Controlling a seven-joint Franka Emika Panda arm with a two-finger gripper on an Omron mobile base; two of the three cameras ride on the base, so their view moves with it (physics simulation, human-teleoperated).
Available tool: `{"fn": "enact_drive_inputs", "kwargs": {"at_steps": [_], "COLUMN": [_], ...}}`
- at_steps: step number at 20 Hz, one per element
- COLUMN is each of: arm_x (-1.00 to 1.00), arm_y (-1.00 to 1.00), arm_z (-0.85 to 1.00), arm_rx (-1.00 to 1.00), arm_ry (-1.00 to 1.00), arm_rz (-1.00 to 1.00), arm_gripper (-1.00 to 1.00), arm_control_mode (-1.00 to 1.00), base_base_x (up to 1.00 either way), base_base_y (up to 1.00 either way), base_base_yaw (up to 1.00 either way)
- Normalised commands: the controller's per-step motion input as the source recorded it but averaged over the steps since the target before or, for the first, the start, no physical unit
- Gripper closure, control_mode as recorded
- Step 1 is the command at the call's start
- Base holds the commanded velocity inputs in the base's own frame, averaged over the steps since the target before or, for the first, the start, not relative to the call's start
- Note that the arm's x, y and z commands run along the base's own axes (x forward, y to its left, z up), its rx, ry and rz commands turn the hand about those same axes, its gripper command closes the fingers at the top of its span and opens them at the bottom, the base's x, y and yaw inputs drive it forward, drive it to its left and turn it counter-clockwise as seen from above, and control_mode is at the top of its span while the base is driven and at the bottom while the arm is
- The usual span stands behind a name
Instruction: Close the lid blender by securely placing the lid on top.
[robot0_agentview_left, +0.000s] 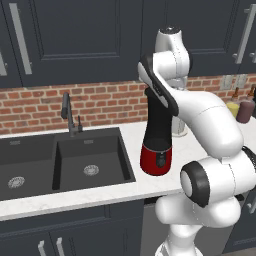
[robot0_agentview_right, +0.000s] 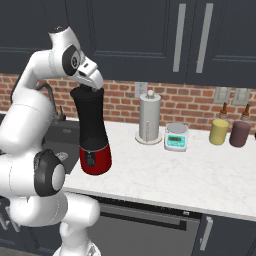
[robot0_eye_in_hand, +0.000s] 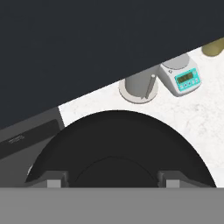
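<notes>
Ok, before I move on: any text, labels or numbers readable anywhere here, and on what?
None can be read.
Kitchen scale: its teal display shows dark marks, too blurred to read.
Blender: no lettering visible on the jar or the red base; the front knob carries no readable mark.
Bottles: no labels visible.

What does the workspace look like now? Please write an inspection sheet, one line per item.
Surface: white marble counter, black double sink at its left.
Job's things: blender upright near the counter's front edge; lid lies round and black across the jar's top.
Clutter: white paper-towel holder, small scale, yellow bottle, dark bottle, all behind and to the right of the blender.
Grippers: gripper directly above the lid, fingers apart beside its knob.
Cables: nothing seen.
Surroundings: brick backsplash, dark cabinets, faucet.
</notes>
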Motion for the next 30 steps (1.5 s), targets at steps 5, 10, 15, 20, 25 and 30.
{"fn": "enact_drive_inputs", "kwargs": {"at_steps": [5, 10, 15, 20, 25, 30], "arm_x": [0.00, -0.15, -0.85, -1.00, -1.00, -1.00], "arm_y": [0.00, 0.00, 0.00, -0.12, -0.61, -0.96], "arm_z": [0.11, 0.24, 0.22, -0.16, -0.80, -0.85], "arm_rx": [0.00, 0.00, 0.00, 0.00, 0.00, 0.01], "arm_ry": [-0.03, -0.16, -0.44, -0.46, -0.19, -0.07], "arm_rz": [0.00, 0.00, 0.01, 0.00, 0.00, 0.00], "arm_gripper": [-1.00, -1.00, -1.00, -1.00, -1.00, -1.00], "arm_control_mode": [-1.00, -1.00, -1.00, -1.00, -1.00, -1.00], "base_base_x": [0.00, 0.00, 0.00, 0.00, 0.00, 0.00], "base_base_y": [0.00, 0.00, 0.00, 0.00, 0.00, 0.00], "base_base_yaw": [0.00, 0.00, 0.00, 0.00, 0.00, 0.00]}}
